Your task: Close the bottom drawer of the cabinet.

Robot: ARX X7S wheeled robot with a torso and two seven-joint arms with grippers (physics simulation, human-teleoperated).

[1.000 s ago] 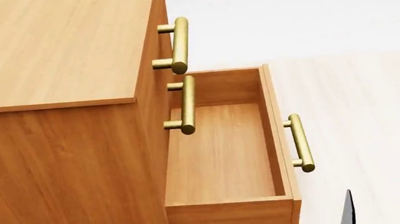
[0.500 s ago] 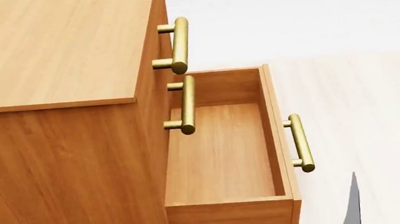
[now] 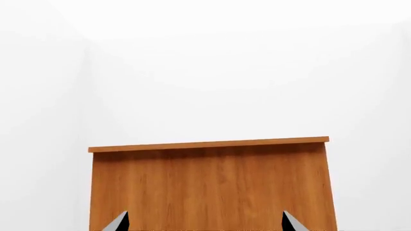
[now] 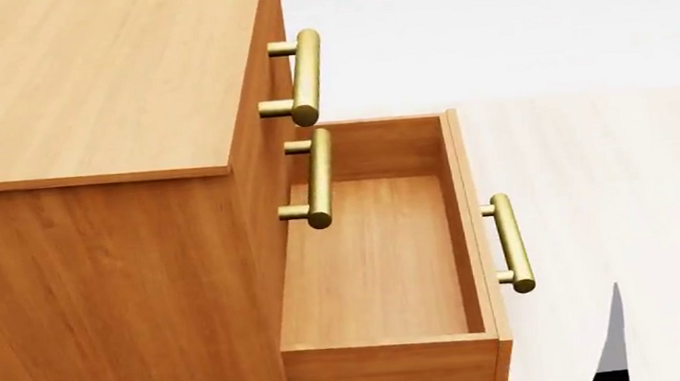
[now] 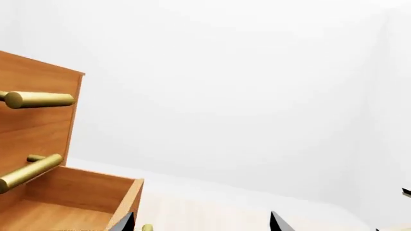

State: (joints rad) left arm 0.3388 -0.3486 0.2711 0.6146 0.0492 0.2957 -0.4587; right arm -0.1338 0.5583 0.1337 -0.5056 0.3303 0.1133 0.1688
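The right claw shows only two dark tips with a gap between them, so it looks open and holds nothing. It is low on the near right, apart from the drawer. The left claw is open too, facing the plain side of the cabinet. The bottom drawer sticks far out to the right, empty inside. Its gold handle is untouched. Nothing is done yet. I think the whole push is left.
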